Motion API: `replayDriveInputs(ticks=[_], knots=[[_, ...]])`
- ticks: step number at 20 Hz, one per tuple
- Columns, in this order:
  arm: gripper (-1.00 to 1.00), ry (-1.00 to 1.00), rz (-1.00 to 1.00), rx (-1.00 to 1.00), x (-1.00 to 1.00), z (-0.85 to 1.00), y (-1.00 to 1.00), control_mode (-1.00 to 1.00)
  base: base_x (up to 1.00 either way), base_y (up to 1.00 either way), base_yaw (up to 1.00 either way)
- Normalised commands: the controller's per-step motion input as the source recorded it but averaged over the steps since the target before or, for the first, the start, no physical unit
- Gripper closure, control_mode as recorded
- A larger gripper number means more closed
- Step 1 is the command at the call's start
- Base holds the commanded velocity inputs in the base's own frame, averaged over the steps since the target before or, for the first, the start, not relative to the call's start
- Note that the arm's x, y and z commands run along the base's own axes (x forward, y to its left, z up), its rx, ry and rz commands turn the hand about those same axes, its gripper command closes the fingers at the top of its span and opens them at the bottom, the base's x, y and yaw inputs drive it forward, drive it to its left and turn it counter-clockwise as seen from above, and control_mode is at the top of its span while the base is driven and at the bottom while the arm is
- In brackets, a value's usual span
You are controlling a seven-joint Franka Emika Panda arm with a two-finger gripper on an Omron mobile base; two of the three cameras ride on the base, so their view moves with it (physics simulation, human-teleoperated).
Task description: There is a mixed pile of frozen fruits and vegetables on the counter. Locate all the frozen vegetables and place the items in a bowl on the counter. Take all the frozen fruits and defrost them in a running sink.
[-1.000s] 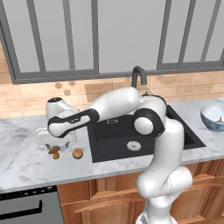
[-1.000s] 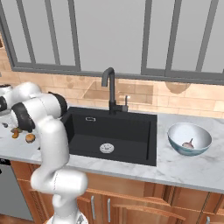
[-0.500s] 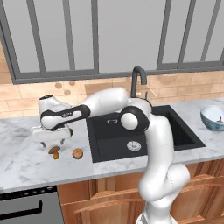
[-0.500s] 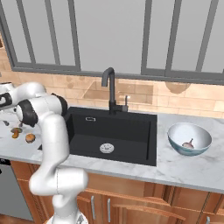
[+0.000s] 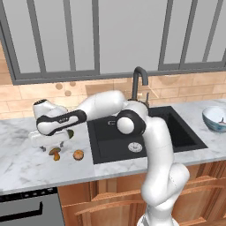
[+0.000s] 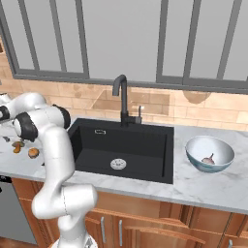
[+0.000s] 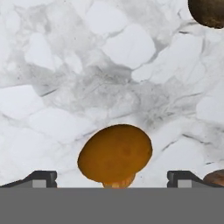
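My end effector (image 7: pixel 112 177) hangs wide and empty above the mushroom (image 7: pixel 114 154); the bulb (image 6: pixel 208 159) lies in the bowl (image 6: pixel 210 153), both fruits remain on the table (image 5: pixel 22 161).

**Camera setup**

Left base view: behind-left of arm, looking forward and down, sink (image 5: pixel 145 132) at centre. Right base view: behind-right, same sink (image 6: pixel 121 150), bowl (image 6: pixel 209 154) at right. Both share the counter (image 5: pixel 26 163). Hand view: close, straight down on the mushroom (image 7: pixel 114 154), bottom centre.

mushroom (image 7: pixel 114 153) on counter (image 7: pixel 109 74), bulb (image 6: pixel 208 159) in bowl (image 6: pixel 209 154)
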Motion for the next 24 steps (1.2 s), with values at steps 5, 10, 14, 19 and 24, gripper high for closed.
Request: replayDriveInputs(ticks=[5,10,14,19,24], knots=[[-1.00,0.01,0.00,0.05,-0.33,-0.18,-0.47,-1.00,0.00,0.00,0.00],[-1.00,0.08,-0.01,0.08,-0.10,-0.02,-0.39,-1.00,0.00,0.00,0.00],[-1.00,0.02,0.00,0.01,0.13,-0.09,-0.02,-1.00,0.00,0.00,0.00],[-1.00,0.08,0.00,-0.02,0.31,0.00,0.27,-1.00,0.00,0.00,0.00],[-1.00,0.08,0.00,-0.03,0.22,0.01,0.33,-1.00,0.00,0.00,0.00]])
